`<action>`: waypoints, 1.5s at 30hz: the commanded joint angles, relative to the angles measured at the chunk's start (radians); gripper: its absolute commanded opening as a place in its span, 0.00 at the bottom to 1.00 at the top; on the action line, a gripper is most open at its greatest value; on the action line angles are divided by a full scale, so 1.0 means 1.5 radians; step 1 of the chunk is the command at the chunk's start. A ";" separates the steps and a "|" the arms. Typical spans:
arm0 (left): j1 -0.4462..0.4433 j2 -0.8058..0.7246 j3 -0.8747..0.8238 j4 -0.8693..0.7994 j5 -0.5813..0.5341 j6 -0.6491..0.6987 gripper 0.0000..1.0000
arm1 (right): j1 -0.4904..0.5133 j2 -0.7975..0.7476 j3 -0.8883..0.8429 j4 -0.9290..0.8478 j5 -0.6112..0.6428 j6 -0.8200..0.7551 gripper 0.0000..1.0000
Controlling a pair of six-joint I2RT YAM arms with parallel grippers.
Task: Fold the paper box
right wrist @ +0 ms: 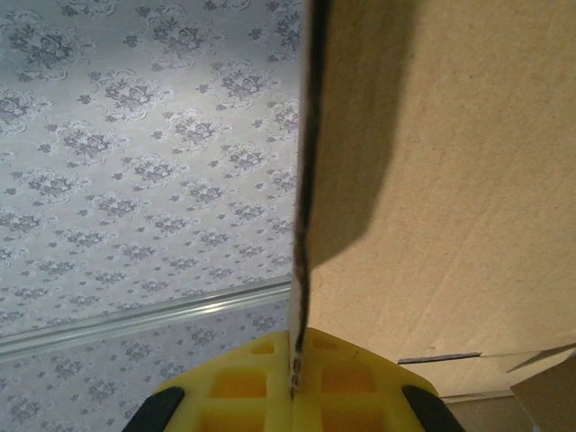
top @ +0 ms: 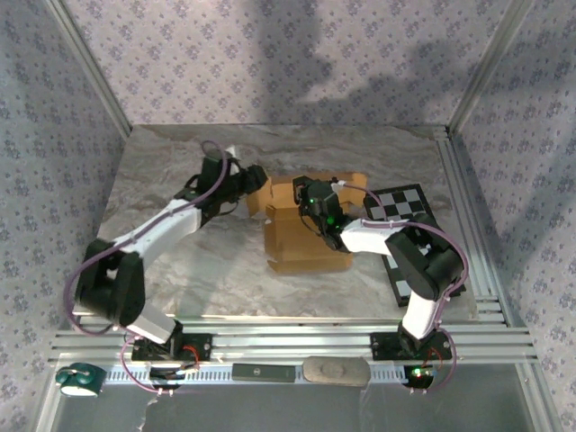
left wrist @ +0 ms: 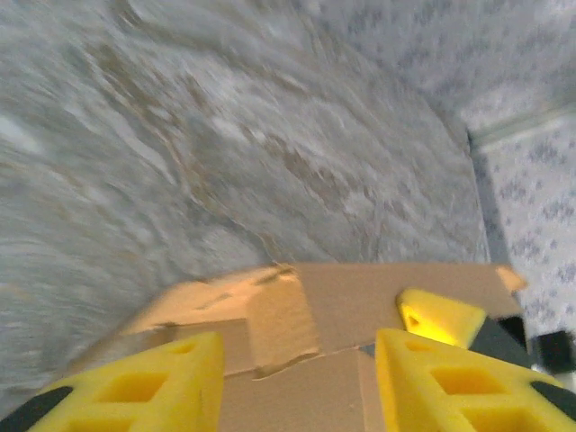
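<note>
The paper box (top: pixel 301 229) is a tan cardboard sheet in the middle of the table, partly folded, with flaps raised. My right gripper (top: pixel 315 200) is over its far side, shut on an upright cardboard panel (right wrist: pixel 303 225) seen edge-on between the yellow fingers (right wrist: pixel 243 382). My left gripper (top: pixel 256 184) is at the box's far left corner. In the left wrist view it is open, its yellow fingers (left wrist: pixel 171 378) spread over the cardboard (left wrist: pixel 360 301) with a small flap (left wrist: pixel 281 319) between them. The right gripper's yellow finger (left wrist: pixel 436 315) shows beyond.
A black-and-white checkered board (top: pixel 405 225) lies to the right of the box, under the right arm. Patterned walls enclose the marbled tabletop (top: pixel 180 261). A metal rail (top: pixel 297 346) runs along the near edge, with a dark bar and a grey pad on it.
</note>
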State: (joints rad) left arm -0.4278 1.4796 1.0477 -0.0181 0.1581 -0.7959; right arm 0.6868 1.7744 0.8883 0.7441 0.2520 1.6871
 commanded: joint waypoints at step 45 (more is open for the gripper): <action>0.036 0.059 -0.165 0.179 0.172 0.455 0.31 | -0.099 -0.007 0.015 -0.003 -0.202 -0.103 0.00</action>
State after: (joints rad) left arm -0.3679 1.5902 0.8005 0.2325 0.4232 -0.1848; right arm 0.5449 1.7485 0.8871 0.7395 0.0051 1.5661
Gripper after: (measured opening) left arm 0.319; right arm 0.059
